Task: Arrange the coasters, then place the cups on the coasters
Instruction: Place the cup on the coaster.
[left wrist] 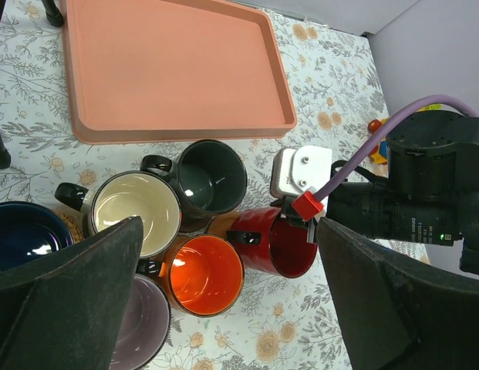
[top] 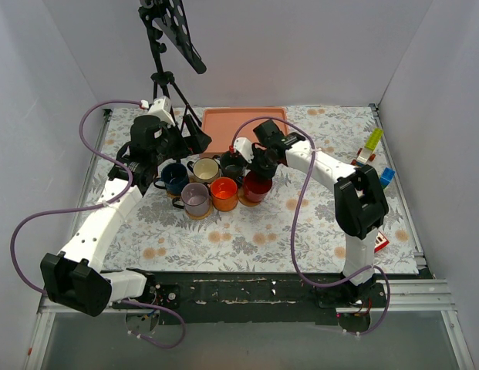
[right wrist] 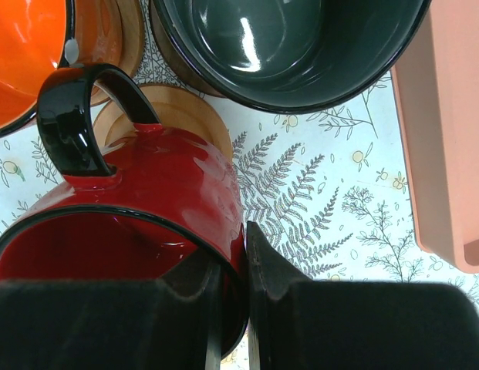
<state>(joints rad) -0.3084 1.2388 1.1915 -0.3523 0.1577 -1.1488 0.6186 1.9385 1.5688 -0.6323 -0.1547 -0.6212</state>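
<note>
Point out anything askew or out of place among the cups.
The red cup leans over while the other cups stand upright. The right gripper pinches its rim, and it does not look set flat on the tan coaster by its base. Nothing looks spilled or broken.

The table (top: 247, 231), covered by a floral cloth, carries a pink tray (top: 231, 123) at the back, coasters (right wrist: 185, 108) beneath 6 clustered cups (top: 224, 193), and toy blocks (top: 374, 139) at its right edge.

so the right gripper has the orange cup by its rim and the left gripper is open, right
Not the orange cup: the right gripper pinches the rim of the red cup, as the right wrist view shows. The left gripper is open, as you said.
</note>
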